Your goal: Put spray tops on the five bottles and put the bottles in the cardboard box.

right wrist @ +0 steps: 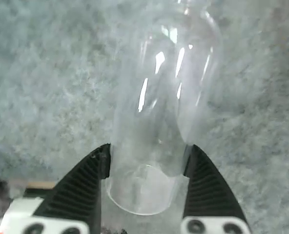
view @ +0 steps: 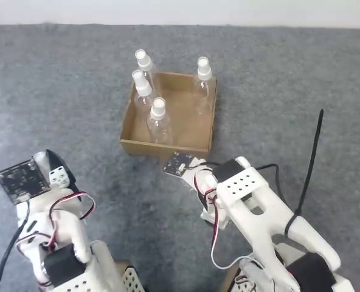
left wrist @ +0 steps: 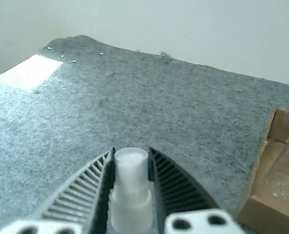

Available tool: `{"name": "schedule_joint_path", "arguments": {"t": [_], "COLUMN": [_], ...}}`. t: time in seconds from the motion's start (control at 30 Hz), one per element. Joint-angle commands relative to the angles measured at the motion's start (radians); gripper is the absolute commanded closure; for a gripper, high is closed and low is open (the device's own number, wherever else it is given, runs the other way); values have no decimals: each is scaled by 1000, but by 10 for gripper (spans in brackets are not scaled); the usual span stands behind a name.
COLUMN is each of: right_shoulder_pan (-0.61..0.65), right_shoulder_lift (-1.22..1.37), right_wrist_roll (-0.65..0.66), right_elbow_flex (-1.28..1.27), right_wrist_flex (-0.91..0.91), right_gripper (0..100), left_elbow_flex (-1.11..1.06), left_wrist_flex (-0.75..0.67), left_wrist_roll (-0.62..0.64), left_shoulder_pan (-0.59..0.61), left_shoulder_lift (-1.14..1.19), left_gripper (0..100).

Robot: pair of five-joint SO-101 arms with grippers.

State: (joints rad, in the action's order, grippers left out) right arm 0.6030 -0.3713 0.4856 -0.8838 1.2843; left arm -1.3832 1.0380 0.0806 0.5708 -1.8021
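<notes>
Left claw (left wrist: 131, 155) clamps spray top (left wrist: 131, 190) (upright).

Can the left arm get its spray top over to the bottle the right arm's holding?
Probably yes: the left gripper grips the spray top, the right gripper holds the bottle, and only bare carpet lies between them.

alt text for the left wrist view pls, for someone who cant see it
The left gripper has its two dark ribbed fingers shut on a white spray top, with the grey carpeted table stretching beyond it. Farther off is a corner of the cardboard box with a clear bottle inside, and a pale wall stands behind.
</notes>
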Motion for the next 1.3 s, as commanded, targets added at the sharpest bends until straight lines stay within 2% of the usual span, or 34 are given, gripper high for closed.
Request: {"name": "schedule_joint_path", "arguments": {"t": [0.0,0.2,0.4,0.47,0.73,0.93,1.27], "right_shoulder_pan": [4,7,8,10,96,147,150], "right_shoulder_lift": [-10,-10,-10,-10,2,4,5], "right_wrist_roll": [26,60,61,61,52,-58,-104], "right_elbow_flex": [38,35,41,49,132,157,153], "right_wrist_flex": [62,76,116,111,110,19,-39], "right_gripper": [935,922,690,650,648,648,649], "left_elbow_flex": [-4,-4,-4,-4,-4,-4,-4], "left_wrist_flex": [-2,-2,-2,-2,-2,-2,-2], "left_wrist_roll": [-6,-6,-6,-6,-6,-6,-8], "left_shoulder_pan": [3,3,3,3,3,3,3], "left_shoulder_lift": [-17,-17,-17,-17,-17,-17,-17], "left_gripper": [987,987,986,986,986,986,985]}}
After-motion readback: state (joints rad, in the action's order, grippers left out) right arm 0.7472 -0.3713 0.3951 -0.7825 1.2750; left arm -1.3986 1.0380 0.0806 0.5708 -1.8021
